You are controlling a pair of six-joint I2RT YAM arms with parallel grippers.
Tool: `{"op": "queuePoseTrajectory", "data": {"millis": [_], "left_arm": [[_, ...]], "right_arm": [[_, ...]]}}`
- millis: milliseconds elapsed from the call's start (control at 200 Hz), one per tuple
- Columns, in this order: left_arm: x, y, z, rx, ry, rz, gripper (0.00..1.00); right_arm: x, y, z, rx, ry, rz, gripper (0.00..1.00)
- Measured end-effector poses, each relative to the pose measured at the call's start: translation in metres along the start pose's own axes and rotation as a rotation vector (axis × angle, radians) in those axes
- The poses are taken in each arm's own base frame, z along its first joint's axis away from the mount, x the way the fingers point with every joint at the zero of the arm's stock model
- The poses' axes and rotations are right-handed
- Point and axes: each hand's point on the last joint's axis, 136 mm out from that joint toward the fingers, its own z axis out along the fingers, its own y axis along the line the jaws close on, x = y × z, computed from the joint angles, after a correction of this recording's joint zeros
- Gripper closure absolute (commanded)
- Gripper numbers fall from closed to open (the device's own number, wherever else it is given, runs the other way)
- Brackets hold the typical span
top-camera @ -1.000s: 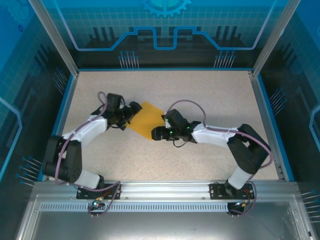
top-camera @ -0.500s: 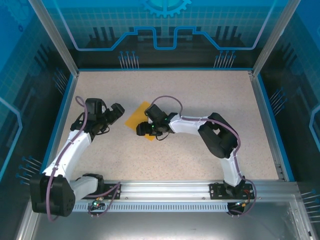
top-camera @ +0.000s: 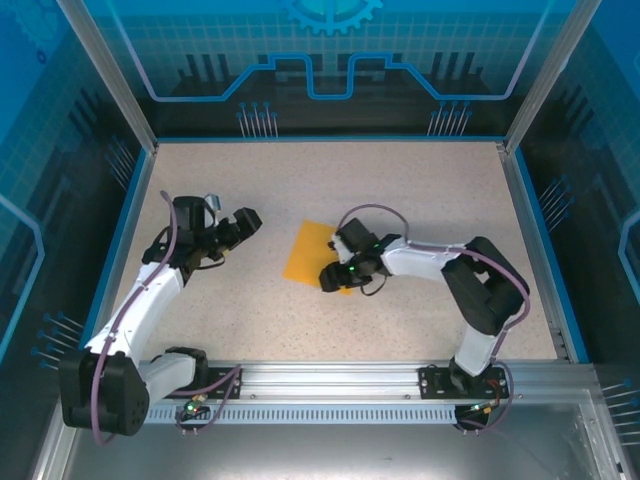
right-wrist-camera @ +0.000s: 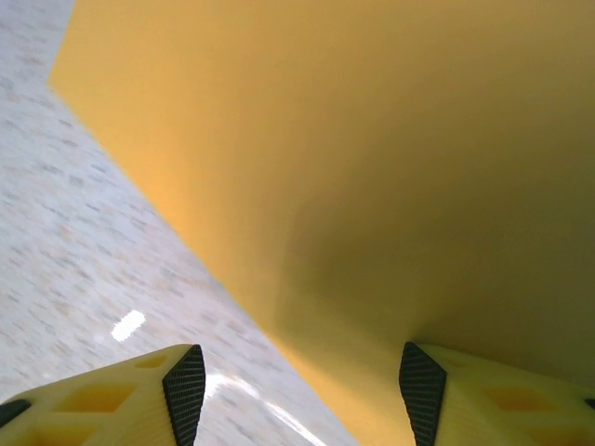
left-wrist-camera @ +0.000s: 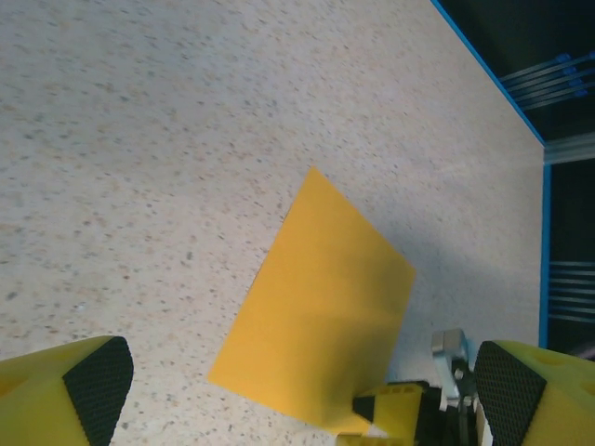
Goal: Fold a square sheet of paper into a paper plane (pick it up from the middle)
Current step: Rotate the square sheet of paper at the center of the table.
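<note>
Top external: our orange-yellow square sheet of paper [top-camera: 308,250] lies unfolded mid-frame; left gripper [top-camera: 248,221] spread, right gripper [top-camera: 329,279] partly closed; we judge every fold remains.

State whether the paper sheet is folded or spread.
Spread: the square sheet of paper lies flat on the table as one layer, no crease visible.

Speckled table [top-camera: 420,190] inside a blue-lit enclosure.
Its beige top has a blue rim [top-camera: 330,139]; clear panels [top-camera: 330,60] with blue line patterns stand behind and at both sides, held by pale metal posts [top-camera: 105,70]. A metal rail [top-camera: 330,375] runs along the near edge.
</note>
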Motion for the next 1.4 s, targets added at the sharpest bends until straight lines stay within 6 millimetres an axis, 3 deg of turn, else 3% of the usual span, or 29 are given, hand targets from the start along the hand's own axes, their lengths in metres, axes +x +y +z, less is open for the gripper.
{"op": "queuePoseTrajectory", "data": {"millis": [110, 225, 330, 460, 545, 650, 880, 1400], "left_arm": [[0.011, -0.011, 0.004, 0.03, 0.036, 0.042, 0.02], [0.019, -0.013, 0.008, 0.036, 0.063, 0.062, 0.02], [0.02, -0.012, 0.009, 0.032, 0.067, 0.071, 0.02], [0.02, -0.011, 0.009, 0.029, 0.064, 0.079, 0.02], [0.019, -0.009, 0.009, 0.017, 0.058, 0.092, 0.02], [0.019, -0.006, 0.009, 0.003, 0.059, 0.097, 0.02], [0.023, -0.001, 0.011, -0.008, 0.07, 0.093, 0.02], [0.031, 0.008, 0.013, -0.039, 0.106, 0.1, 0.02]], "right_arm": [[-0.001, -0.038, -0.016, 0.065, 0.016, 0.035, 0.37], [-0.002, -0.05, -0.025, 0.097, 0.027, 0.056, 0.36], [-0.012, -0.03, -0.029, 0.081, -0.002, 0.039, 0.34], [-0.038, 0.02, -0.031, 0.044, -0.076, 0.02, 0.35], [-0.054, 0.052, -0.021, 0.013, -0.105, 0.02, 0.35], [-0.058, 0.066, 0.002, 0.01, -0.097, 0.04, 0.35], [-0.03, 0.032, 0.027, 0.066, -0.03, 0.105, 0.35], [-0.014, 0.005, 0.006, -0.024, 0.031, -0.03, 0.38]]}}
